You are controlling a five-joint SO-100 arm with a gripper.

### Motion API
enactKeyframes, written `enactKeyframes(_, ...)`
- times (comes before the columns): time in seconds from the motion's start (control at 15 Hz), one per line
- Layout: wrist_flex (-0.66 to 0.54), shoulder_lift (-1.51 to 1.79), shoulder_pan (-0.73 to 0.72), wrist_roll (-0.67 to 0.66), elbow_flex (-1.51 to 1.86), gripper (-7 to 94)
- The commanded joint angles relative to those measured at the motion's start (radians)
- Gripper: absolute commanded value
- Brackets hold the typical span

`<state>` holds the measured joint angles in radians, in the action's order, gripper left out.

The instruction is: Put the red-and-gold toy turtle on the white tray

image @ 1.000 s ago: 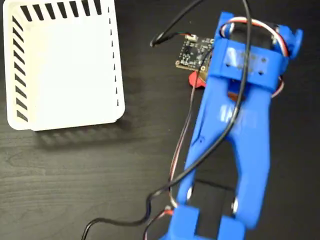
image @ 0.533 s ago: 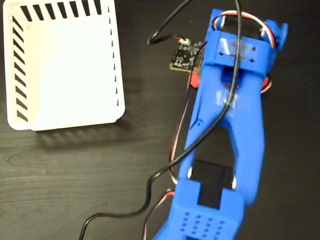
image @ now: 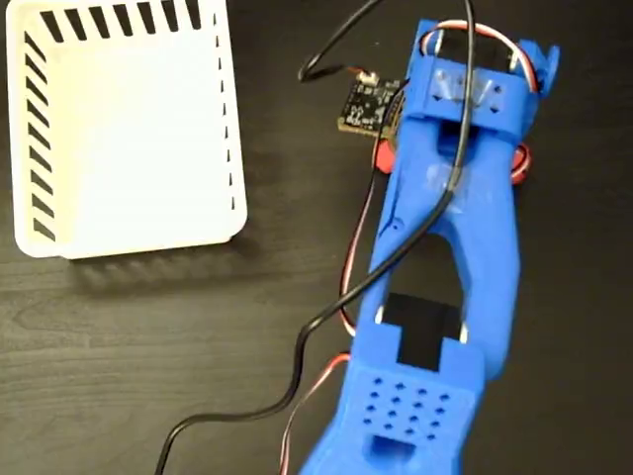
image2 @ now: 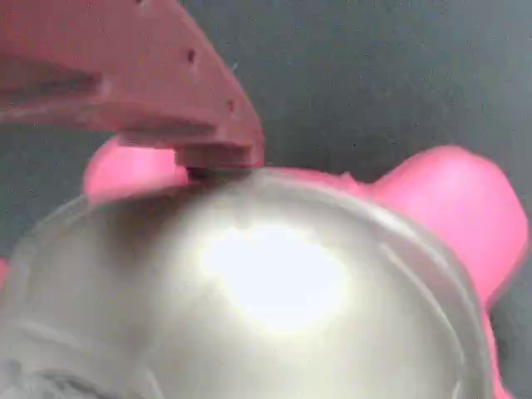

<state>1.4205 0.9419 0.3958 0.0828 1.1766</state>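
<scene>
Your blue arm covers the turtle on the dark table, well apart from the white tray; one finger touches its shell, but you cannot tell if the jaws grip it

- We take this for a hobby robotics bench or small lab, not a kitchen or shop.
- We see a dark wood-grain table used as the work surface.
- We see a blue plastic arm that looks 3D-printed, with its servo wires left loose.
- We see a bare circuit board fixed to the arm's side, and a black cable trailing across the table.
- We see a white tray with slanted slots standing alone at the upper left.
</scene>
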Motion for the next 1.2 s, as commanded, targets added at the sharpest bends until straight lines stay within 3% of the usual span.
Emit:
enactKeyframes(0.0,-0.018,0.026,0.005,0.011,-0.057,36)
enactKeyframes(0.13,-0.049,0.026,0.005,-0.008,-0.057,0)
enactKeyframes(0.33,-0.057,0.066,0.021,0.029,-0.054,0)
enactKeyframes(0.6,0.049,0.285,0.011,0.029,-0.054,0)
enactKeyframes(0.93,0.086,0.505,-0.161,0.063,-0.061,0)
enactKeyframes(1.13,0.155,0.453,-0.313,0.137,-0.219,0)
